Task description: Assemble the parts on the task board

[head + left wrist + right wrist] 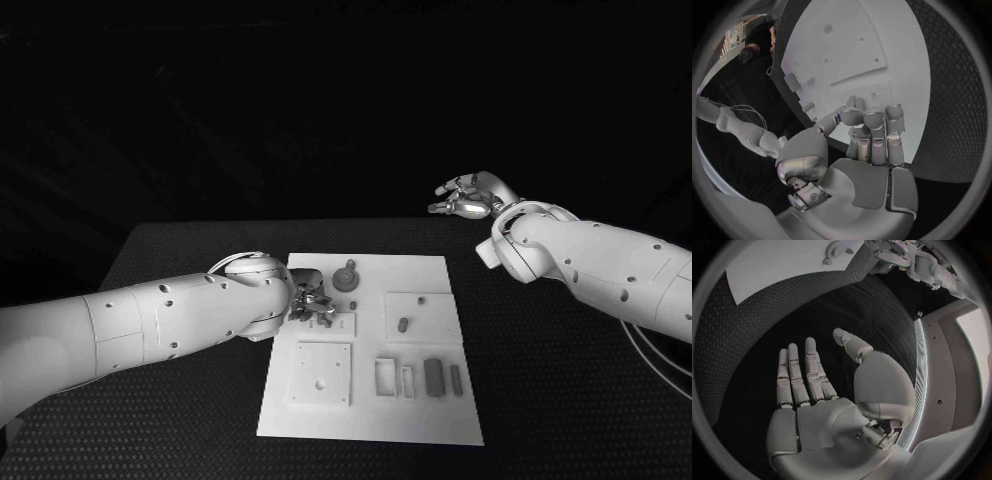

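The white task board lies in the middle of the black table. My left hand rests low over the board's left side, its fingers curled down with the thumb drawn in against them; whatever lies under them is hidden. A round grey part stands just beyond that hand. A small grey piece lies on a raised square plate. Two grey blocks lie beside two empty trays near the board's front. My right hand hovers past the board's far right corner, fingers straight and apart, holding nothing.
A second raised square plate sits on the board's near left. Bare black table surrounds the board on the right and front. The right wrist view catches the board's far end and my left hand.
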You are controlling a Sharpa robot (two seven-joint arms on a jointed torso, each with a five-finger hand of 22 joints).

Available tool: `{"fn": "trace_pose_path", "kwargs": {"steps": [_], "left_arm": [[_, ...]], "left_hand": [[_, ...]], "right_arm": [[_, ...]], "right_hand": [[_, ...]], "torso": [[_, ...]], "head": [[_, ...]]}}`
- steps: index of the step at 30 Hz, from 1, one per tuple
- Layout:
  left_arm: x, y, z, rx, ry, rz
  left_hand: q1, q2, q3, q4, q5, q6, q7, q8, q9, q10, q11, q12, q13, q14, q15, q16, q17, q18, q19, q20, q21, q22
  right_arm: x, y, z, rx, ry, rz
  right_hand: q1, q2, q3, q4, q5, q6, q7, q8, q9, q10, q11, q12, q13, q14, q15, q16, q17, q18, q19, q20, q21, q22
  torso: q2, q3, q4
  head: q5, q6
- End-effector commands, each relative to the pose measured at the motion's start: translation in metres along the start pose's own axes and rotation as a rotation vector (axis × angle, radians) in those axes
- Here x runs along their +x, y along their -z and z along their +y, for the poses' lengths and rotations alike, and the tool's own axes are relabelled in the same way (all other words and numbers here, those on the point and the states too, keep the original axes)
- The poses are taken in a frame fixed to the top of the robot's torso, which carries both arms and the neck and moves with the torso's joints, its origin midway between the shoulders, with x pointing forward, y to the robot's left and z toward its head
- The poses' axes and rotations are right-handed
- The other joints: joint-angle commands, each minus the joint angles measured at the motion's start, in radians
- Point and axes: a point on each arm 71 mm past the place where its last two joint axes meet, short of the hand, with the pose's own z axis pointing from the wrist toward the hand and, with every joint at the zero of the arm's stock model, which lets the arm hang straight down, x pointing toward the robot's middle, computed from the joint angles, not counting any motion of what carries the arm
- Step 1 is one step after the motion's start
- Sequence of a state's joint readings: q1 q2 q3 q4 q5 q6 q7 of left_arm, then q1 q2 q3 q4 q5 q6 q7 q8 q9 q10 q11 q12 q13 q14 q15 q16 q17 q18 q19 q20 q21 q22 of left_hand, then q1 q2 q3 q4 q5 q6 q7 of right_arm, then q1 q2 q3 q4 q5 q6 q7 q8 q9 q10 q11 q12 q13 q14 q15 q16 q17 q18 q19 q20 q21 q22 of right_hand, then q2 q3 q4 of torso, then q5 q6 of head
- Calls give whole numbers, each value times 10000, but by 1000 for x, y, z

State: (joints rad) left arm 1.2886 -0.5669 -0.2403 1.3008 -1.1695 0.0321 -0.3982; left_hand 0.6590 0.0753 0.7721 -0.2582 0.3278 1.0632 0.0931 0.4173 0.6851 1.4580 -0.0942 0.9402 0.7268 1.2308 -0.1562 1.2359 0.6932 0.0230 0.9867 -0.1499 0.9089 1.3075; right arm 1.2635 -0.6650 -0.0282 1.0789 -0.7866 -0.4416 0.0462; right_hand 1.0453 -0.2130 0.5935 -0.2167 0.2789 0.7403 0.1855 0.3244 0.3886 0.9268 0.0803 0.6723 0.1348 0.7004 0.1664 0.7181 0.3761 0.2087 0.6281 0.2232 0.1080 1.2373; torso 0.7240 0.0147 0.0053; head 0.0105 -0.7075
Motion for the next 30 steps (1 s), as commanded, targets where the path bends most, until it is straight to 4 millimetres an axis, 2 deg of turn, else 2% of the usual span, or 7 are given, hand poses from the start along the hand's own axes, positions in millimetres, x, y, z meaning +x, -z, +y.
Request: {"fn": "trace_pose_path", "kwargs": {"steps": [1, 12, 21, 30], "left_arm": [[1, 0, -4, 147, -106, -18], [0, 2, -3, 179, 46, -199], [-1, 6, -2, 410, 384, -940], [-1, 13, 2, 655, 1190, -2096]], "left_hand": [[67, 98, 9, 49, -36, 1656, -1124, 26, 15, -355, -355, 46, -17, 76, -227, 74, -13, -26, 34, -1132, -51, 142], [185, -10, 79, 8, -78, 1662, -1128, 20, 7, -368, -360, 84, -60, 64, -233, 119, -80, -20, 46, -1145, -46, 158], [1065, -657, 101, 190, -159, 1668, -1121, -19, -23, -398, -347, 152, -243, 18, -227, 233, -344, -26, 78, -1157, -55, 170], [1401, -900, 46, 300, -164, 1709, -1123, -22, -40, -399, -354, 197, -289, 25, -233, 287, -435, -26, 101, -1162, -56, 169]], "right_arm": [[2, 0, 1, -121, -23, 95], [2, 1, 0, -97, -30, 119], [2, 2, -2, -43, -76, 97], [1, 4, -4, -6, -114, 85]], "right_hand": [[37, 38, -4, -67, 79, 186, 230, 56, -18, -1643, 936, -58, -26, -10, 66, -62, -20, -98, -65, 20, -57, 20], [14, 37, -22, -54, 141, 192, 233, 59, -34, -1631, 938, -66, -78, -26, 80, -69, -54, -104, -80, 29, -91, 50], [-97, 44, -72, 23, 214, 196, 245, 60, -59, -1616, 941, -75, -152, -49, 103, -70, -100, -108, -95, 36, -140, 95], [-178, 42, -100, 93, 302, 196, 255, 59, -79, -1608, 943, -79, -208, -64, 108, -64, -132, -107, -102, 38, -178, 131]], "torso": [[-6, -3, 7], [-6, 0, 7], [-8, 2, 7], [-16, 14, 22]], "head": [[-1, -17], [-33, -32], [-41, -28], [-40, -24]]}}
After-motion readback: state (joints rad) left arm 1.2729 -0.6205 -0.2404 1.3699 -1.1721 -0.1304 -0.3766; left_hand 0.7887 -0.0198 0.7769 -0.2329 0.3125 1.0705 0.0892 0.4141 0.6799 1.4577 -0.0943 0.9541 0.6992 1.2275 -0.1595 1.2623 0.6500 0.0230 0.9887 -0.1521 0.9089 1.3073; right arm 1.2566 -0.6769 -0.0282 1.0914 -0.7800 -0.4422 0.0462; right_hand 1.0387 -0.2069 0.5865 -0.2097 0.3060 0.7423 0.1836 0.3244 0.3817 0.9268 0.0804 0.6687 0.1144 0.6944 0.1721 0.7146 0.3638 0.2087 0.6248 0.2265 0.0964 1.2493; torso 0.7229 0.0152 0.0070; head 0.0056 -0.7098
